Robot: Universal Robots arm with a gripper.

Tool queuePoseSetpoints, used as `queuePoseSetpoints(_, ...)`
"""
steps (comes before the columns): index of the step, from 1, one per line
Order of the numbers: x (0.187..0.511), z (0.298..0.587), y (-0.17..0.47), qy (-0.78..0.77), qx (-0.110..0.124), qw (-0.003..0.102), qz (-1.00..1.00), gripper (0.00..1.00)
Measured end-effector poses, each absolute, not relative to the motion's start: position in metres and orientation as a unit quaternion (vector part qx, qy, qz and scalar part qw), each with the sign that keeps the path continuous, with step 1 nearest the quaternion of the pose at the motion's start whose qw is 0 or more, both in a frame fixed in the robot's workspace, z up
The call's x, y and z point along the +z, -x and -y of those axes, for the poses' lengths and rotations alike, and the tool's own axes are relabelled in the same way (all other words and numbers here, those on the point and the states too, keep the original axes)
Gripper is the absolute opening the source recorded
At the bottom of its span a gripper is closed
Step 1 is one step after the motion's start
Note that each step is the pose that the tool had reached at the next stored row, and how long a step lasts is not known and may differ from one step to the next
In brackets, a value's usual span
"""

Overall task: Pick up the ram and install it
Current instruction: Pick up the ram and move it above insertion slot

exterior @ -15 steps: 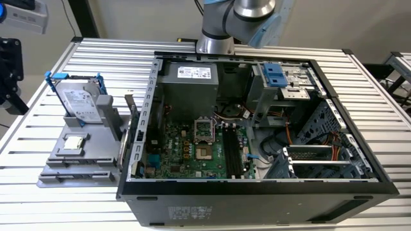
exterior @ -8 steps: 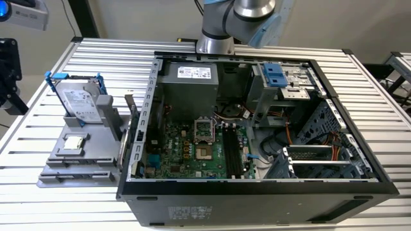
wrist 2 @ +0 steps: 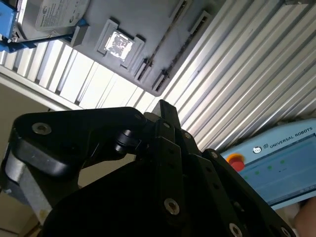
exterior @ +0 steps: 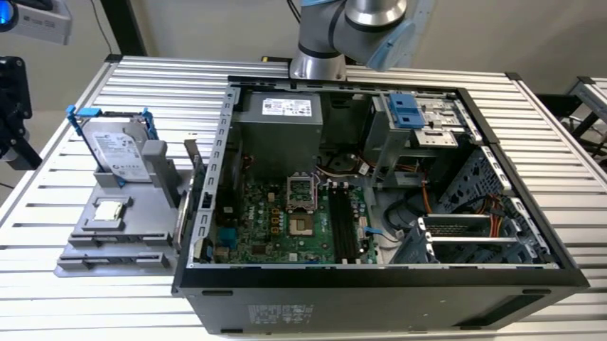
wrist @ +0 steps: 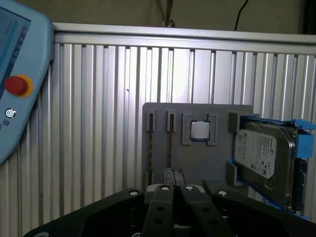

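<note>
The gripper (wrist: 174,173), jaws together and holding nothing, hangs over the grey holder (wrist: 197,160) near the table (wrist: 98,123) edge, its tips nearest the narrow slots (wrist: 150,148).

Jaws are matt black, table (exterior: 161,85) ribbed bare metal, holder (exterior: 114,259) matt plastic.

We are losing the arm (exterior: 356,21) at the exterior view's top edge; the hard drive (wrist: 261,155) is running past the first wrist view's edge, the gripper (wrist: 173,172) covering part of the grey holder (wrist: 197,111).
</note>
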State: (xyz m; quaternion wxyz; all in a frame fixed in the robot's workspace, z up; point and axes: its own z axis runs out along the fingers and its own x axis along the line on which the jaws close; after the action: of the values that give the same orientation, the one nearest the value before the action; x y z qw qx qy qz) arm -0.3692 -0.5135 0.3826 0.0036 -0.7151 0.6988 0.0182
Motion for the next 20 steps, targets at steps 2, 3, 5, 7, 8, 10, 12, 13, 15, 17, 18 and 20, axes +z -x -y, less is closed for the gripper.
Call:
queuePoseSetpoints(2,0.3826,0.5135,0.3692,0.715,0.018,0.004,-0.699,0.0)
queuePoseSetpoints(3,0.3826,0.5135,0.3691,0.715,0.018,0.004,-0.699,0.0)
queuePoseSetpoints(5,0.3826,0.5135,0.3691,0.715,0.018,0.004,-0.699,1.0)
queuePoseSetpoints(7,0.3826,0.5135,0.3692,0.715,0.018,0.004,-0.699,1.0)
queuePoseSetpoints(8,0.3826,0.5135,0.3692,0.715,0.018,0.004,-0.699,1.0)
queuePoseSetpoints(10,0.3825,0.5135,0.3692,0.715,0.018,0.004,-0.699,1.0)
queuePoseSetpoints(12,0.3825,0.5135,0.3692,0.715,0.018,0.004,-0.699,1.0)
queuePoseSetpoints(13,0.3825,0.5135,0.3692,0.715,0.018,0.004,-0.699,1.0)
queuePoseSetpoints(15,0.3824,0.5137,0.3692,0.715,0.018,0.004,-0.699,1.0)
queuePoseSetpoints(17,0.3822,0.5138,0.3689,0.715,0.018,0.004,-0.699,1.0)
queuePoseSetpoints(18,0.3817,0.5137,0.3688,0.715,0.018,0.004,-0.699,1.0)
queuePoseSetpoints(20,0.3796,0.5138,0.3683,0.715,0.019,0.002,-0.699,1.0)
